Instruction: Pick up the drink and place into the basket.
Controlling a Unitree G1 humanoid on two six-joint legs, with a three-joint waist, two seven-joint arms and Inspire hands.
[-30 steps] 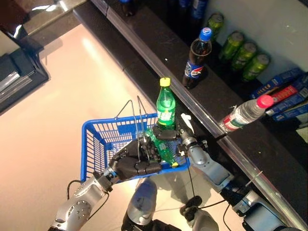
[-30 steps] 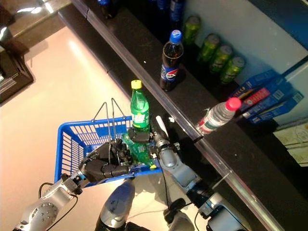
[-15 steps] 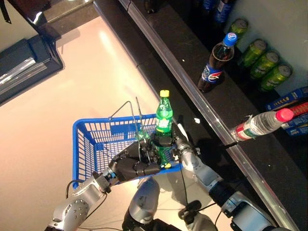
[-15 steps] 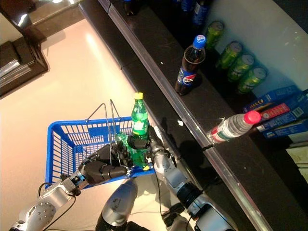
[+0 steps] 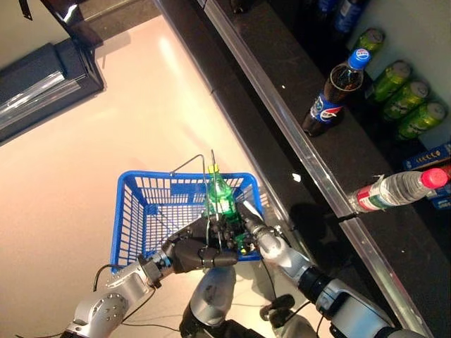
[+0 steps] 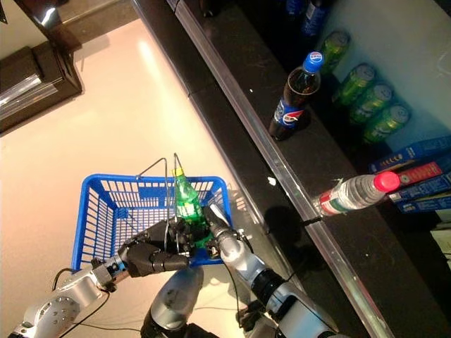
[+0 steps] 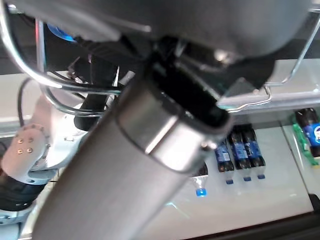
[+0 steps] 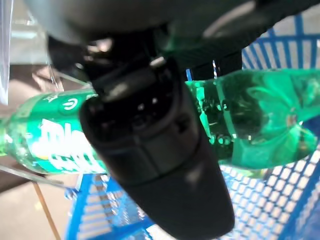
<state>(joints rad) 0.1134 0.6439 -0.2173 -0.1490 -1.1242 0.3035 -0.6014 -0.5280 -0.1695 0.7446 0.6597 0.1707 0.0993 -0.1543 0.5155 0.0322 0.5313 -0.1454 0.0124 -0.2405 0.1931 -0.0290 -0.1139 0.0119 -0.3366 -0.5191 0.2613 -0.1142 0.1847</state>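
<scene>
Low in the middle of the frame, the right hand point(image 5: 243, 227) has its fingers curled round the lower body of the green bottle point(image 5: 220, 200), which leans over the basket point(image 5: 134, 211) at its near right corner, cap pointing up and away. Its base looks to be down among the blue mesh (the wrist view shows lattice just behind it), though whether it rests on the floor I cannot tell. Being smooth, rounded plastic with liquid inside, it is likely fairly heavy and slick, so the waist near the label seems the safest hold. The left hand point(image 5: 194, 252) is clenched on the wire handles point(image 5: 190, 163), which rise just beside the bottle and could snag it. Farther off, at upper right, a dark ledge point(image 5: 282, 84) carries a cola bottle point(image 5: 335, 89), green cans point(image 5: 411, 107) and a standing water bottle point(image 5: 394, 190), all well apart.
</scene>
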